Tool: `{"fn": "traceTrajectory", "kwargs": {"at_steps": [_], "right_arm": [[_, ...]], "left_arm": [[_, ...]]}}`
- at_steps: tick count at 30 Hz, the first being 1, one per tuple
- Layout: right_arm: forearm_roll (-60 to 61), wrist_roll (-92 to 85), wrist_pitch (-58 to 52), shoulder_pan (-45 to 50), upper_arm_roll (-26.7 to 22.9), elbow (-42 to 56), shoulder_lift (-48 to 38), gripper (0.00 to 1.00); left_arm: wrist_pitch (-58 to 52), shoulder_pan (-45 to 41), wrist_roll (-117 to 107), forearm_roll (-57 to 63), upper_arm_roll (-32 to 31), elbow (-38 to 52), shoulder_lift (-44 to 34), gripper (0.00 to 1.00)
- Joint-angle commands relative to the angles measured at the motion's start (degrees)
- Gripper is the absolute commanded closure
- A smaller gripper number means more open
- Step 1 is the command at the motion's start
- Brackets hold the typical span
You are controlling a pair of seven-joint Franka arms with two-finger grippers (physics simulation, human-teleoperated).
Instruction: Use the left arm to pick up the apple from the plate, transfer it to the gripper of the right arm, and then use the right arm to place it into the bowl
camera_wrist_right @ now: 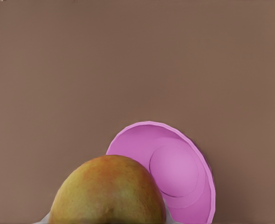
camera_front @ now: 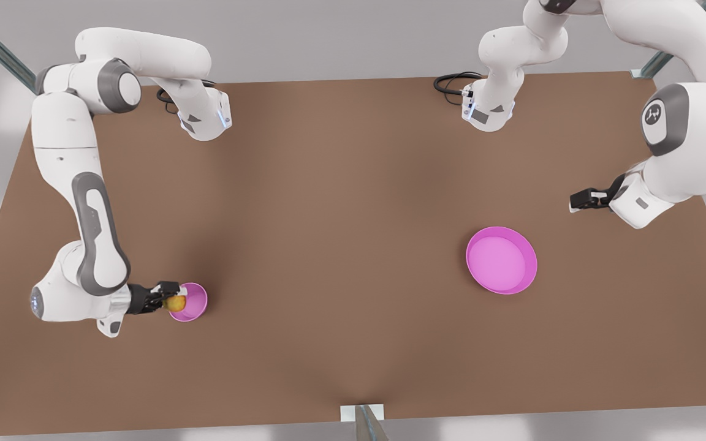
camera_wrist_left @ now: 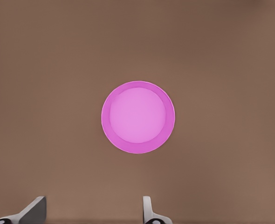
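Soft, even light falls from above across the brown tabletop (camera_front: 341,245), with no hard glare anywhere. Shadows are faint and blurred: a dim patch darkens the tabletop around the bowl (camera_front: 192,301) at the front view's left, and a broad dusky band runs down the middle. The plate (camera_front: 501,260) casts almost none. In the right wrist view the apple (camera_wrist_right: 107,191) looks slightly soft-edged, shaded underneath.

White jointed arms (camera_front: 62,131), grey joint caps, seemingly black grippers (camera_front: 586,199)
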Motion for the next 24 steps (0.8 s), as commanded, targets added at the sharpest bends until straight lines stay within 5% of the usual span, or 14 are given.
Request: {"fn": "traceTrajectory", "kwargs": {"at_steps": [1, 4, 5, 7, 11, 13, 19, 24], "right_arm": [[-0.7, 13.5, 3.3, 0.2, 0.0, 0.0, -0.1, 0.36], [-0.7, 14.2, 3.3, 0.6, 0.0, -0.1, 0.0, 0.31], [-0.7, 14.1, 3.4, 0.6, 0.0, -0.1, 0.0, 0.13], [-0.7, 14.1, 3.3, 0.6, 0.0, -0.1, 0.0, 0.00], [-2.4, 14.3, 2.8, 0.8, 0.1, 0.0, -1.0, 0.00], [-11.8, 14.5, 1.2, 0.8, 0.4, 0.2, -9.5, 0.00], [-31.1, 43.1, -27.7, 7.2, 4.4, 10.2, -28.9, 0.00], [-31.6, 45.5, -27.7, 6.5, 6.4, 9.7, -29.1, 0.00]], "left_arm": [[0.0, 0.0, -3.0, 0.0, 0.0, 0.0, 0.0, 0.00], [0.0, -0.1, -3.0, 0.0, 0.0, 0.0, 0.0, 0.00], [0.0, -0.1, -3.0, 0.0, 0.0, 0.0, 0.0, 0.00], [0.1, -0.1, -3.0, 0.0, 0.0, 0.0, 0.0, 0.00], [0.1, -0.1, -3.0, 0.0, 0.0, 0.0, 0.0, 0.00], [0.1, -0.1, -3.0, 0.0, 0.0, 0.1, 0.0, 0.00], [0.7, -0.3, -3.0, 0.5, -0.1, 0.2, 0.0, 0.00], [4.3, -0.7, -2.8, 0.6, -0.3, 1.2, 2.8, 0.00]]}}
